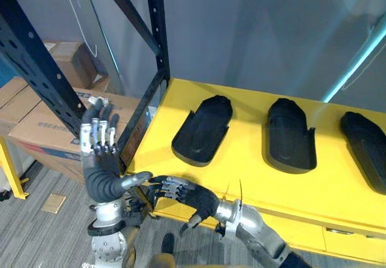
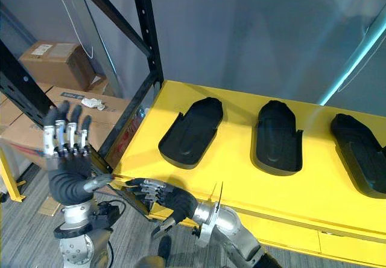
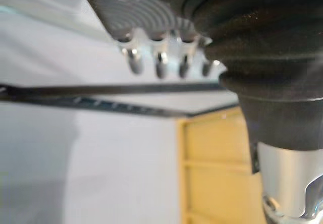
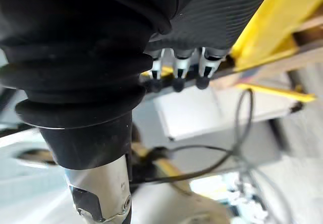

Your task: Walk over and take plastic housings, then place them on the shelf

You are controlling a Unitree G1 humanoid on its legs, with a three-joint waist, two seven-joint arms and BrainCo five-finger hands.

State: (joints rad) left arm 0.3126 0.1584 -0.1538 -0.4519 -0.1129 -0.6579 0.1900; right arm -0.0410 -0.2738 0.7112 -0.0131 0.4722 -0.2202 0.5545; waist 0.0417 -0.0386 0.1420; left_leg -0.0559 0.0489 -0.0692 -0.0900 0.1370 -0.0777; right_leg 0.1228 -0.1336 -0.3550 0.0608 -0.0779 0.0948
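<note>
**Colleague:** What do the head views give you?

**Me:** I see the yellow shelf (image 1: 241, 180) with black plastic housings lying on it in a row. I count three: the left housing (image 1: 203, 129), the middle housing (image 1: 291, 135) and the right housing (image 1: 365, 150), which the picture's edge cuts. They lie apart from each other with the hollow side up. Neither hand holds one.

**Colleague:** And the hands?

**Me:** There are two. The left robot hand (image 1: 101, 171) is lifted in front of the shelf's left corner, with its fingers straight and spread, so it is released and carries nothing. The right robot hand (image 1: 193, 198) is held high, over the front edge of the shelf in view. Its fingers are loosely stretched toward the left one, and it is also released and empty. It does not touch the edge.

**Colleague:** Do the wrist views add something?

**Me:** Yes. The right wrist view looks from below: the dark fingertips (image 4: 174, 82) appear in a row just beside the yellow edge. The left wrist view shows straight fingers (image 3: 160, 65) before a black beam (image 3: 101, 90) of the rack.

**Colleague:** Anything more around?

**Me:** A black rack post (image 1: 158, 26) stands at the shelf's back left corner. Left of it are stacked cardboard boxes (image 2: 51, 60), but I cannot count them with certainty.
</note>
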